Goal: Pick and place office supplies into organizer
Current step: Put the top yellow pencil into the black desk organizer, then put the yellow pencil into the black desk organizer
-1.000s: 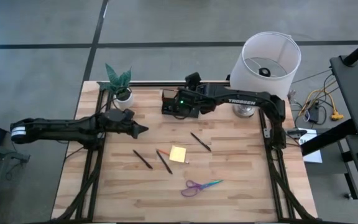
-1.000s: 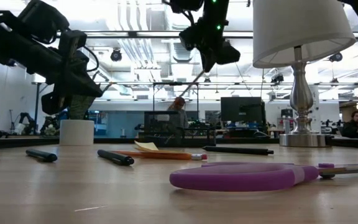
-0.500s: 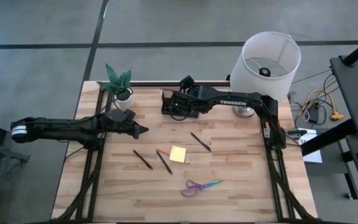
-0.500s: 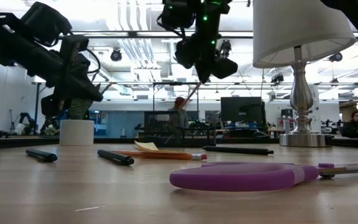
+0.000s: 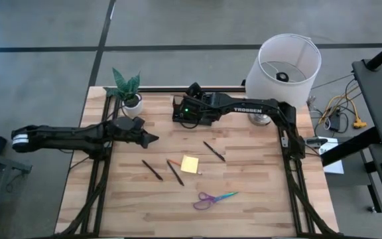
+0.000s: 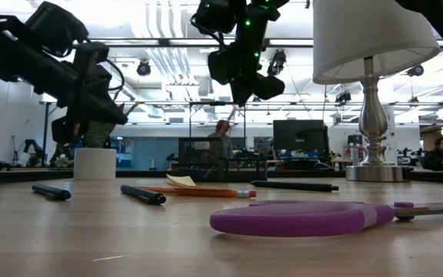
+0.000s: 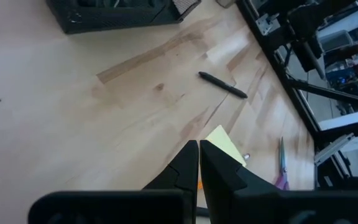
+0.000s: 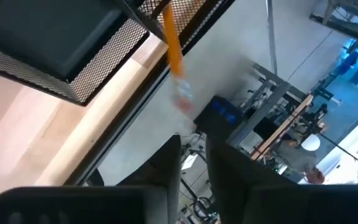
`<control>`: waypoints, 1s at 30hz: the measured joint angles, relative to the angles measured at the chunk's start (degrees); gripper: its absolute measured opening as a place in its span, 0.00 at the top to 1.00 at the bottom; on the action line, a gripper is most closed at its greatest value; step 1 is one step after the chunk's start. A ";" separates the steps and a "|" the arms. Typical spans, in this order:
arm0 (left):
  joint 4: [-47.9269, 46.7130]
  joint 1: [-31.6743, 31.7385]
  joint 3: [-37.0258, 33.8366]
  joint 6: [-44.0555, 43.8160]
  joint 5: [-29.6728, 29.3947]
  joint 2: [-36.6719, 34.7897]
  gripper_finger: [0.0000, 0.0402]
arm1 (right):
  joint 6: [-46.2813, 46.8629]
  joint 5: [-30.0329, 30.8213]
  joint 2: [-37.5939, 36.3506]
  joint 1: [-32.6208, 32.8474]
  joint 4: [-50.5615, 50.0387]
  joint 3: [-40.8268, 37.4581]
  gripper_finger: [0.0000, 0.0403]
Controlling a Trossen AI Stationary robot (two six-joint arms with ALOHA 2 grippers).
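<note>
The black mesh organizer [image 5: 178,110] stands at the table's far middle; it also shows in the low view [image 6: 221,158] and the right wrist view [image 8: 61,50]. My right gripper [image 8: 193,146] hovers over it [image 6: 241,88], fingers a narrow gap apart. An orange pencil [image 8: 171,43] slants just beyond the fingertips, eraser end nearest them and far end over the organizer, blurred. My left gripper [image 5: 152,139] is shut and empty above the table's left-middle [image 7: 199,146]. Dark pens [image 5: 152,170] [image 5: 213,151], a yellow sticky pad [image 5: 190,164] and the scissors [image 5: 214,198] lie on the table.
A white pot with a green plant [image 5: 128,89] stands at the far left. A white lamp [image 5: 288,63] stands at the far right, close beside my right arm. A second orange pencil [image 6: 198,191] and another dark pen [image 5: 175,172] lie by the sticky pad.
My right gripper has moved a little toward the table's left above the organizer, with the orange pencil slanting below it.
</note>
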 joint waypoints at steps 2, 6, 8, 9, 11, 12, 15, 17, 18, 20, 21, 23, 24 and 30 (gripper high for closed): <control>0.02 0.00 0.00 0.16 0.51 -0.32 1.00 | 0.17 0.01 0.00 0.10 0.65 -0.12 0.79; 0.00 0.00 0.00 0.19 0.77 -0.57 1.00 | 1.81 0.29 0.00 0.80 1.23 -0.22 0.74; 0.00 0.00 0.00 0.19 0.79 -0.57 1.00 | 4.36 0.80 0.00 1.35 1.59 -0.22 0.71; 0.00 0.00 0.00 0.19 0.84 -0.57 1.00 | 6.13 1.44 0.00 1.71 1.84 -0.22 0.70; 0.00 0.00 0.00 0.21 0.92 -0.57 1.00 | 10.69 4.29 0.00 2.73 2.03 -0.23 0.68; 0.00 0.00 0.00 0.21 0.95 -0.57 1.00 | 13.29 6.14 0.00 3.33 2.01 -0.24 0.68; 0.00 0.00 0.00 0.22 0.97 -0.57 1.00 | 22.78 10.44 -0.11 5.53 0.00 0.28 0.66; 0.00 0.00 0.00 0.26 1.03 -0.57 1.00 | 31.07 9.31 -0.35 7.19 -2.52 1.20 0.66; 0.00 0.00 0.00 0.32 1.05 -0.57 1.00 | 35.95 6.59 -0.58 7.98 -4.03 1.72 0.66; -0.02 0.00 0.00 0.38 1.09 -0.57 1.00 | 47.68 -2.66 -0.94 9.23 -6.82 2.87 0.66; -0.04 -0.02 0.00 0.37 1.14 -0.57 1.00 | 54.36 -8.75 -1.01 9.58 -7.67 3.31 0.66; -0.05 -0.04 0.00 0.37 1.15 -0.57 1.00 | 67.60 -22.62 -1.03 9.84 -7.98 3.49 0.66; -0.09 -0.02 0.00 0.36 1.16 -0.57 1.00 | 72.73 -28.70 -1.03 9.78 -8.05 3.35 0.66; -0.15 -0.02 0.00 0.56 1.15 -0.57 1.00 | 86.57 -39.14 -0.91 10.70 -9.64 -1.06 0.66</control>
